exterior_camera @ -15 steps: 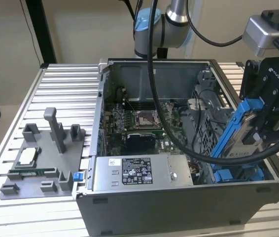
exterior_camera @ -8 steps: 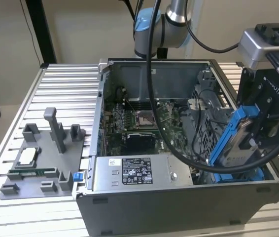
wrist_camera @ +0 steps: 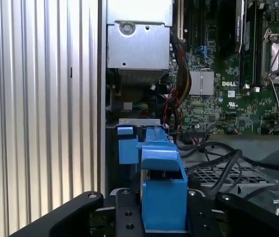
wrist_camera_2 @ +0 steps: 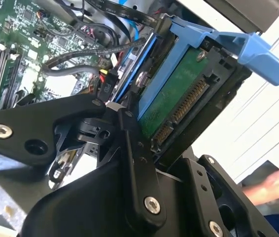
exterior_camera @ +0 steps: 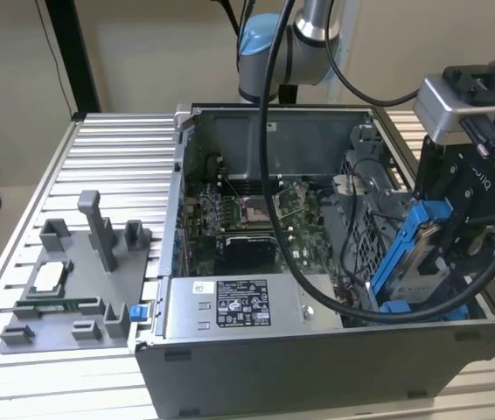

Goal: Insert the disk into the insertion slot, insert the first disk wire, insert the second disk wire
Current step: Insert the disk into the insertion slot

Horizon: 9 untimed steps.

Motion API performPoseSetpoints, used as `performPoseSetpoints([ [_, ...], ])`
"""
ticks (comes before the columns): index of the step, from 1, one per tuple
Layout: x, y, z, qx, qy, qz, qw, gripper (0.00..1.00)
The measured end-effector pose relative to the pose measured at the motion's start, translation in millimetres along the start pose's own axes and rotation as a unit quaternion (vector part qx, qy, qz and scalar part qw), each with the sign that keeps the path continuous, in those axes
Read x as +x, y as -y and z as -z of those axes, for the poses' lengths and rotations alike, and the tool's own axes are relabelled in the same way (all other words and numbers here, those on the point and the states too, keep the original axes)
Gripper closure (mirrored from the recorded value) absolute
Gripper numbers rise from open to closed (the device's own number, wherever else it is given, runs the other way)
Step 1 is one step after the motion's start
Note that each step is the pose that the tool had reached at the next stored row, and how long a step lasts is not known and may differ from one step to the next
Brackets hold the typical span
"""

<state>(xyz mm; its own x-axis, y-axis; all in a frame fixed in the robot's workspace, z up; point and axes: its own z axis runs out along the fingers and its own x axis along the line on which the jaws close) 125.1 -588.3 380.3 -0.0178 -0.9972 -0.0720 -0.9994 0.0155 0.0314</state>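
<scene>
Pincer (exterior_camera: 444, 241) grips the disk (exterior_camera: 409, 262); open case (exterior_camera: 317, 359) sits on ribbed table (exterior_camera: 116, 157).

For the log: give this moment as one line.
gripper shut on blue-framed silver-grey hard disk | disk tilted at perforated grey metal bay, not seated

Exterior view high, oblique over open computer case (exterior_camera: 317, 367), both wrist views close on the disk (wrist_camera_2: 179, 94) (wrist_camera: 161, 192)

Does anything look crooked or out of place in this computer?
The disk, clamped in the gripper, is tilted over the insertion slot, not seated. A person's hand shows past the gripper in the second wrist view.
</scene>
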Motion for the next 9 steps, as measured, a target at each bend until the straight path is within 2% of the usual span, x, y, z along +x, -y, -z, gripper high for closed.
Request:
performPoseSetpoints([
  [9, 0.0, 0.0, 0.0, 0.0, -0.0003, 0.0, 1.0, 1.0],
])
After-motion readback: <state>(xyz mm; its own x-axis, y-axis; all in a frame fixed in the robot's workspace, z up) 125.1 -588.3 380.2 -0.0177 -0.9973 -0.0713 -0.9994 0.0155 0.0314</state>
